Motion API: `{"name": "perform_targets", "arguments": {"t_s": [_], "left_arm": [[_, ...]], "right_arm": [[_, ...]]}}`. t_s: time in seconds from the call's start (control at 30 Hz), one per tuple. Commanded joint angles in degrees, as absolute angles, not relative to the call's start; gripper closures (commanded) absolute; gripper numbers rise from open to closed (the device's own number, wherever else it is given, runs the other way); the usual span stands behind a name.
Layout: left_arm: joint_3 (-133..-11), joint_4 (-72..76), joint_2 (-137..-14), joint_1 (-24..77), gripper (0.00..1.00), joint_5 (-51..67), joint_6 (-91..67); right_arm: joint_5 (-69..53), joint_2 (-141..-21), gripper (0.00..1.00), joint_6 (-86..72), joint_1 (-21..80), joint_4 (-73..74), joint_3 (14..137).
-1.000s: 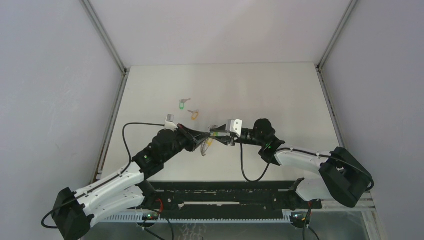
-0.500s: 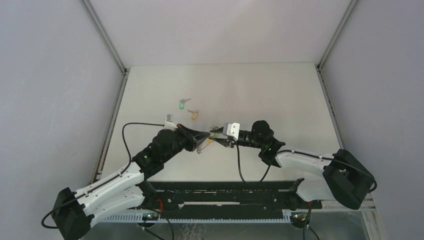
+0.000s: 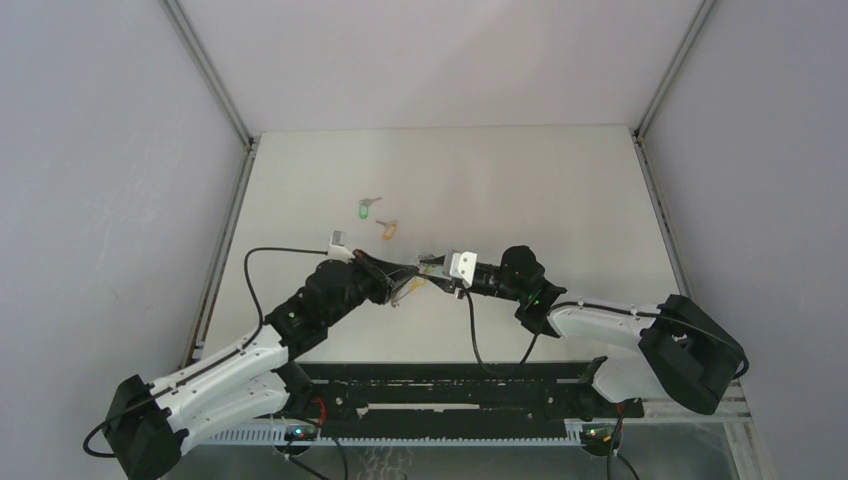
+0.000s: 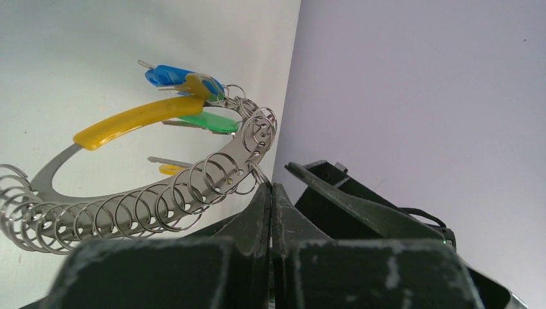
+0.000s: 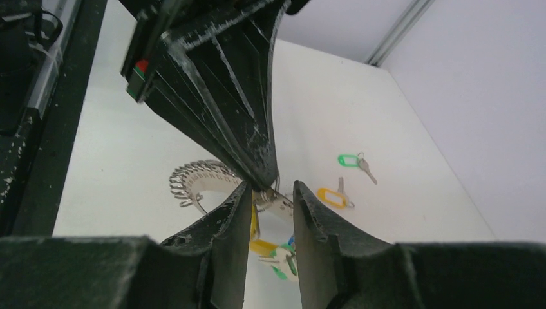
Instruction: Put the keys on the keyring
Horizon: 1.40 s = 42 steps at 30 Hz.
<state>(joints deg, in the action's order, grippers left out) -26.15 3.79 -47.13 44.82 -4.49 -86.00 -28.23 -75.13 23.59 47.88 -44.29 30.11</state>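
Black and scuffed, the left gripper (image 3: 406, 277) reaches in from the near left. Its jaws are pressed tight together on one of the small wire rings of the keyring (image 4: 232, 154). Beyond it and a little to the left, the green-tagged key (image 3: 367, 209) lies flat on the white tabletop (image 3: 560, 190). The orange-tagged key (image 3: 388, 229) lies just to the right of it and nearer, the two close but apart. Neither is on the keyring.

The keyring is held up off the tabletop near the middle, between the two arms. It is a curved strip of silver metal strung with many small wire rings, and it hangs on the near side of the jaw tips from the pinched ring. A yellow sleeve (image 4: 132, 120) covers part of its curve. At the end by the jaws, a blue tag (image 4: 169, 74), a yellow tag (image 4: 201, 84) and a green tag (image 4: 211, 122) bunch together.

To the right, the right gripper (image 3: 428, 274) comes in from the near right and meets the left one tip to tip. Its jaws stand partly apart, one on either side of the left jaw tips and the pinched ring. Whether its pads touch the ring cannot be told.
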Motion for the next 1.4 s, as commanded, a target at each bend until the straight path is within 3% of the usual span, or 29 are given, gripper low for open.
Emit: {"name": "perform_targets", "arguments": {"t_s": [0.0, 0.73, 1.37], "left_arm": [[-25.23, 7.12, -45.64, 45.02, 1.00, -4.31, -86.27], [-32.29, -0.14, -47.61, 44.65, 1.00, -0.33, -76.14], [-34.72, 0.70, -49.87, 44.69, 1.00, 3.68, -72.82]], "right_arm": [[-27.97, -73.24, 0.69, 24.73, 46.15, -46.29, 28.89], [-36.18, -69.53, 0.55, 48.32, 44.99, -25.46, 33.90], [-41.78, -76.29, 0.55, 54.91, 45.46, -11.08, 42.98]]}}
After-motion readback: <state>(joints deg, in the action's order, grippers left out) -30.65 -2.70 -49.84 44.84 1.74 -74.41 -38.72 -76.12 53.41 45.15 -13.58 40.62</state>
